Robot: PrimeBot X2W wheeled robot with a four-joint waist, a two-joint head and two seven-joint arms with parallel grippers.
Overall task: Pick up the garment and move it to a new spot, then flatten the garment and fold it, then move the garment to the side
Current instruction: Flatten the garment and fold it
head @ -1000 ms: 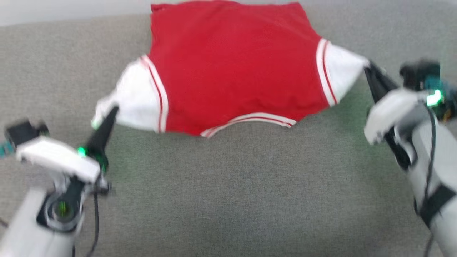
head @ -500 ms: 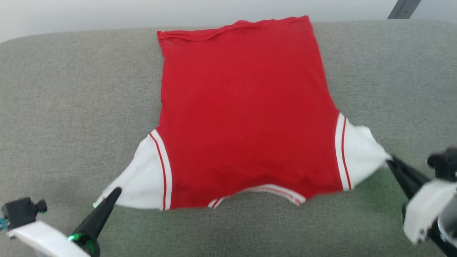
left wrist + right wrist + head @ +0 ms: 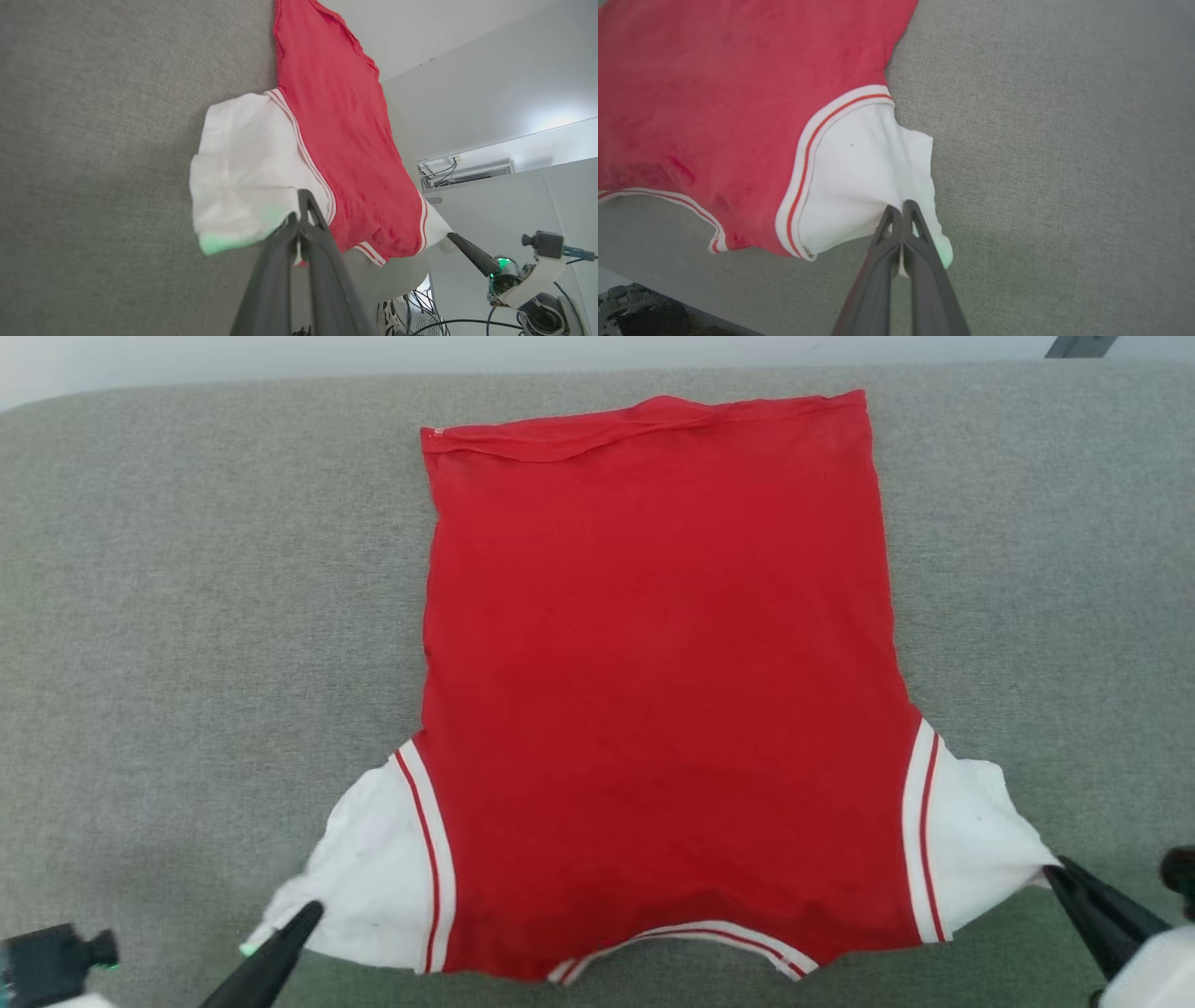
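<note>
The garment point(image 3: 653, 672) is a red shirt with white sleeves, spread flat on the grey surface point(image 3: 187, 616) with its hem at the far end and its striped collar near me. My left gripper point(image 3: 303, 917) is shut on the edge of the white left sleeve point(image 3: 373, 868), and the left wrist view shows its fingers point(image 3: 308, 219) pinching that sleeve point(image 3: 247, 163). My right gripper point(image 3: 1055, 870) is shut on the tip of the right sleeve point(image 3: 980, 831); the right wrist view shows the gripper point(image 3: 902, 209) closed on the cloth point(image 3: 864, 177). No logo patch is visible.
The grey fabric surface point(image 3: 1064, 140) stretches wide on both sides of the shirt. Its near edge point(image 3: 691, 298) drops off to the floor, where a wheel and cables point(image 3: 420, 312) show. A pale wall point(image 3: 280, 355) lies beyond the far edge.
Both grippers have drawn the sleeves toward me, stretching the shirt out long and flat. The whole hem now shows.
</note>
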